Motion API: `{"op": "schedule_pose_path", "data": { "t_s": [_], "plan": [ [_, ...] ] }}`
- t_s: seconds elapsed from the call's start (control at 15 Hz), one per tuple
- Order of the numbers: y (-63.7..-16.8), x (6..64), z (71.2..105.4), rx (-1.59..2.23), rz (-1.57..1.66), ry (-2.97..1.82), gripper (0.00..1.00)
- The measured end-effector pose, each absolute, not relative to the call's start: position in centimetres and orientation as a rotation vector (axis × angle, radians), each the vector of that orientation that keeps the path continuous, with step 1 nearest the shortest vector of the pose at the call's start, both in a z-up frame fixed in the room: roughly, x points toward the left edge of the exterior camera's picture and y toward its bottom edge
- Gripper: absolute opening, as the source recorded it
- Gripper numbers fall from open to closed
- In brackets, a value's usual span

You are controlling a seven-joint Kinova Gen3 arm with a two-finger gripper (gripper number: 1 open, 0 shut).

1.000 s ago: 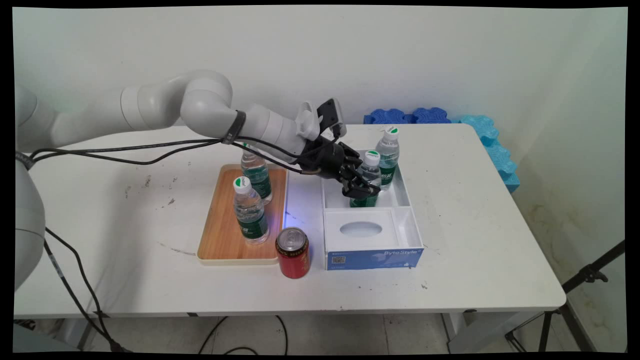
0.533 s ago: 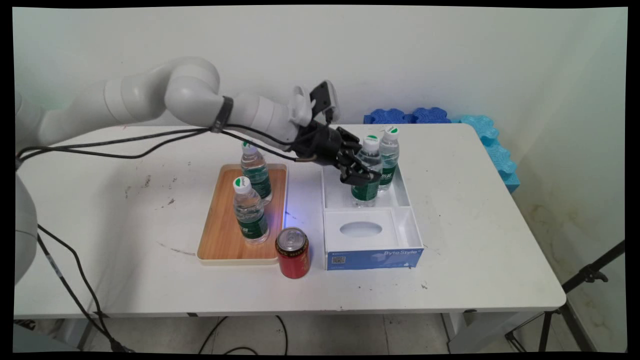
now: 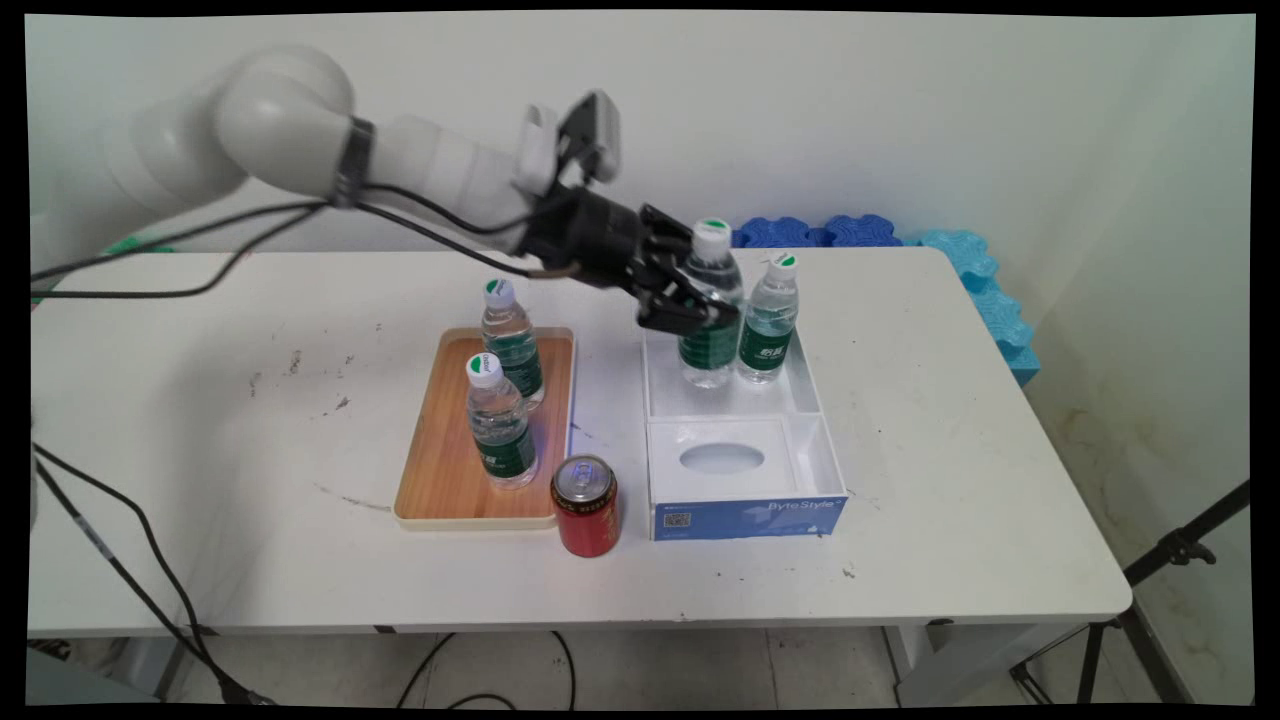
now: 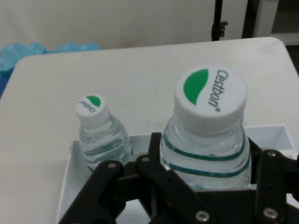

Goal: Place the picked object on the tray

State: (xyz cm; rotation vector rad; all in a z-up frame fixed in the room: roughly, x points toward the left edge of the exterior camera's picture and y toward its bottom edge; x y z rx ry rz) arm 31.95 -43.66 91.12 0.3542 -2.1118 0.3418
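Note:
My black gripper (image 3: 697, 301) is shut on a clear water bottle (image 3: 710, 312) with a green label and a white cap, and holds it lifted above the back compartment of a white box (image 3: 815, 395). In the hand view the held bottle (image 4: 208, 130) fills the middle between my fingers (image 4: 271, 186). A second water bottle (image 3: 768, 320) stands in the same compartment, just right of the held one; in the hand view this second bottle (image 4: 97, 133) is at the left.
A wooden tray (image 3: 440, 470) left of the box carries two more water bottles (image 3: 497, 422) (image 3: 511, 343). A red can (image 3: 586, 506) stands in front, between tray and box. Blue foam pieces (image 3: 880, 232) lie at the table's far right edge.
The gripper has risen and moved a little left with the bottle in it; the bottle has come up out of the box's back compartment. The second bottle stays put.

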Motion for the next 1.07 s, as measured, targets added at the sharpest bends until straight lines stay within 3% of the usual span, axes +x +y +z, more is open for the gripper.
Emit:
{"op": "schedule_pose_path", "data": {
  "t_s": [0.47,1.07],
  "plan": [
    [-41.6,40.1,97.0,0.279,0.38,-2.108,0.0],
    [-38.1,49.8,99.9,0.244,0.303,-2.129,0.0]
  ]
}}
